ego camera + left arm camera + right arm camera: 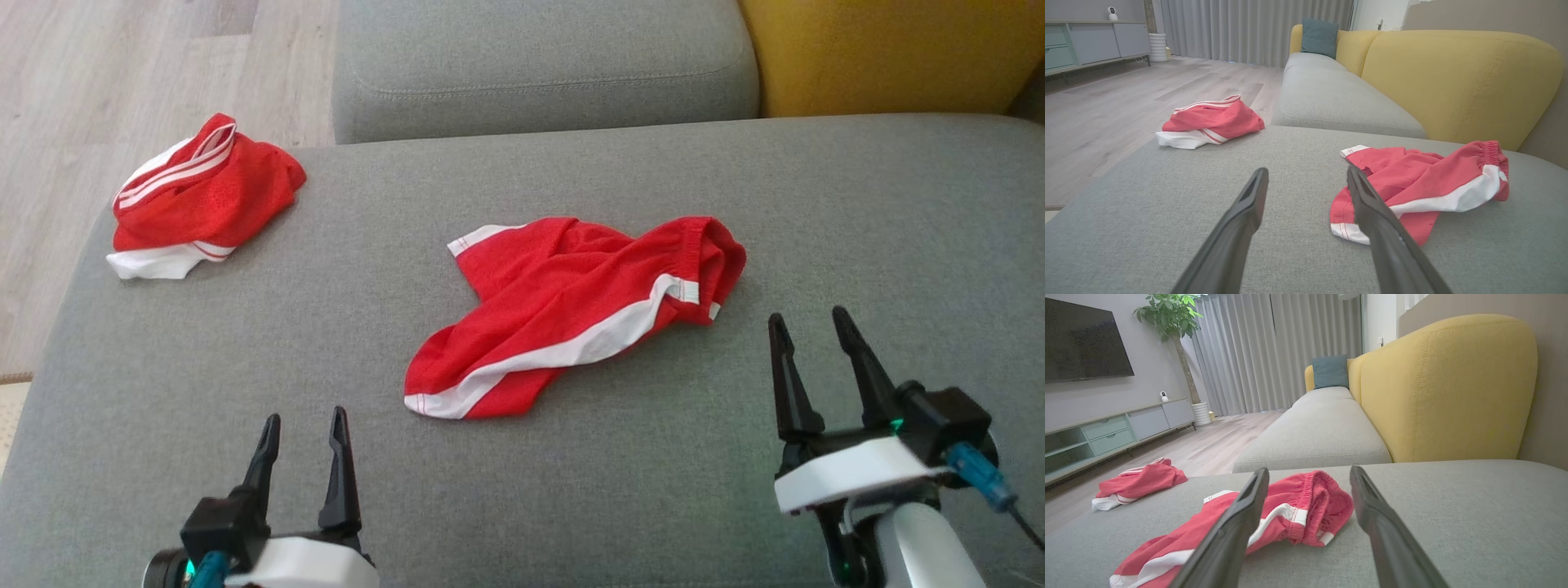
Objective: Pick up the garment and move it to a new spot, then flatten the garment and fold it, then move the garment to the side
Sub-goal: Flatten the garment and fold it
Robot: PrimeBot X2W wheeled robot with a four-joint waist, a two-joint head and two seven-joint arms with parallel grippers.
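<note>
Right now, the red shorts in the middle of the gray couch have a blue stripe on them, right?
Not blue. The stripe on the red shorts in the middle of the gray couch is white, as the head view shows.

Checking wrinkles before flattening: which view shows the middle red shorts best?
The head view: from above, the whole red shorts lie unobstructed, legs and waistband showing. The left wrist view sees the shorts low and side-on, the left gripper crossing one hem. The right wrist view gives mostly the waistband end, the right gripper crossing a leg.
</note>
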